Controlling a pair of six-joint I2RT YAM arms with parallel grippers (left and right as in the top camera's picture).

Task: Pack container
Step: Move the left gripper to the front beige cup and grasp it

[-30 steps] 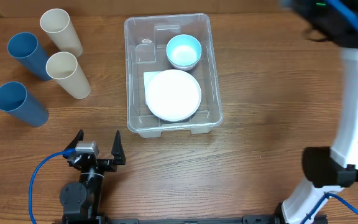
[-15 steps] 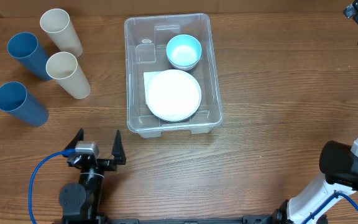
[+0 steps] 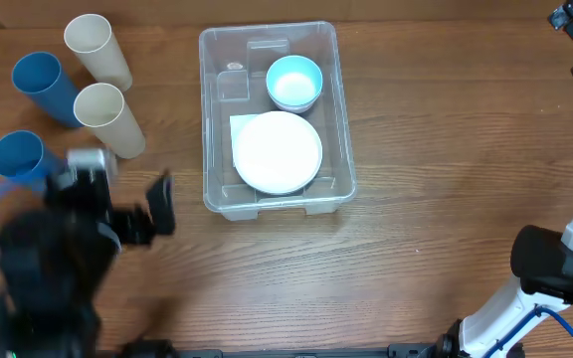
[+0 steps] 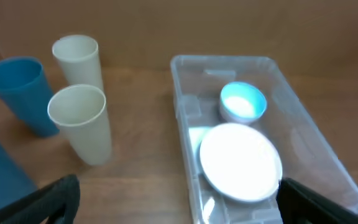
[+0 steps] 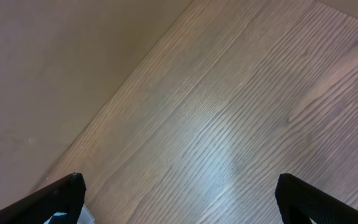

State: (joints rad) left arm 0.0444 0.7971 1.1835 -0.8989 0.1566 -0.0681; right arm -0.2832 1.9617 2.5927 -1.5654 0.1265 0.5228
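The container (image 3: pixel 208 119), a clear plastic bin, stands at mid-table with a white plate (image 3: pixel 277 151) and a light blue bowl (image 3: pixel 294 82) inside it. In the left wrist view the container (image 4: pixel 178 106) lies ahead to the right, with the plate (image 4: pixel 241 162) and the bowl (image 4: pixel 242 102) in it. My left gripper (image 3: pixel 132 211) is blurred, hanging open left of the bin and holding nothing. From its own camera the left gripper (image 4: pixel 179 202) spans bare wood and the bin's near corner. My right gripper (image 5: pixel 179 196) stands open over bare wood.
Two cream cups (image 3: pixel 97 50) (image 3: pixel 107 117) and two blue cups (image 3: pixel 43 88) (image 3: pixel 20 159) stand upright at the far left. The right arm's white links (image 3: pixel 565 229) rise along the right edge. A beige wall (image 5: pixel 55 62) borders the table.
The left arm has lifted from the front edge and swung towards the cups, now blurred. The right arm moved further into the far right corner of the overhead view a second ago and has held still since.
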